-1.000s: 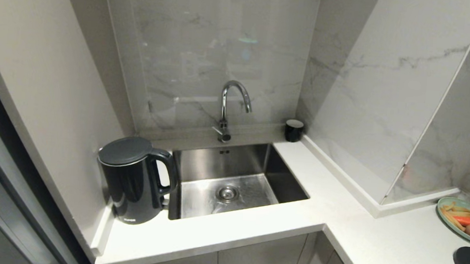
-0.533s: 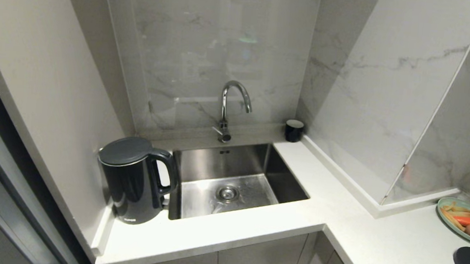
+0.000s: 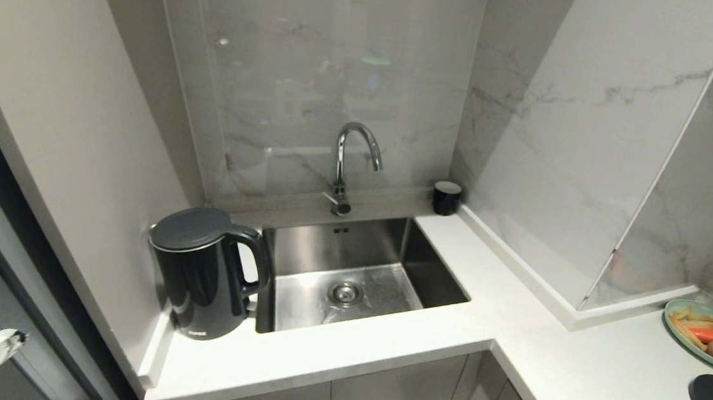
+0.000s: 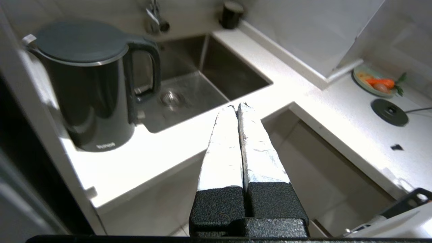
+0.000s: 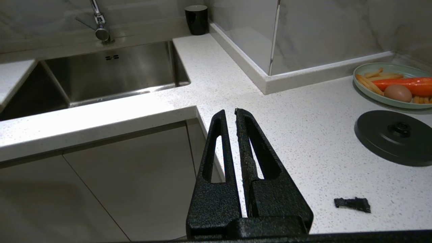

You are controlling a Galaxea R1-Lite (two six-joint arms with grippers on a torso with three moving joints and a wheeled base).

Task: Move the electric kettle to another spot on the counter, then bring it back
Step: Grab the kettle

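Newly risen left gripper [image 3: 8, 338], foil-wrapped jaws together, in front of glossy cylindrical electric kettle [image 3: 201, 273].

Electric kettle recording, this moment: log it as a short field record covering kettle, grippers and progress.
kettle: electric kettle upright on the counter, left of the sink, handle toward the sink
left gripper: left gripper shut, empty, off the counter's front edge
right gripper: right gripper shut, empty, at the counter corner
base disc: black base disc near the plate, nothing on it
progress: kettle not yet grasped
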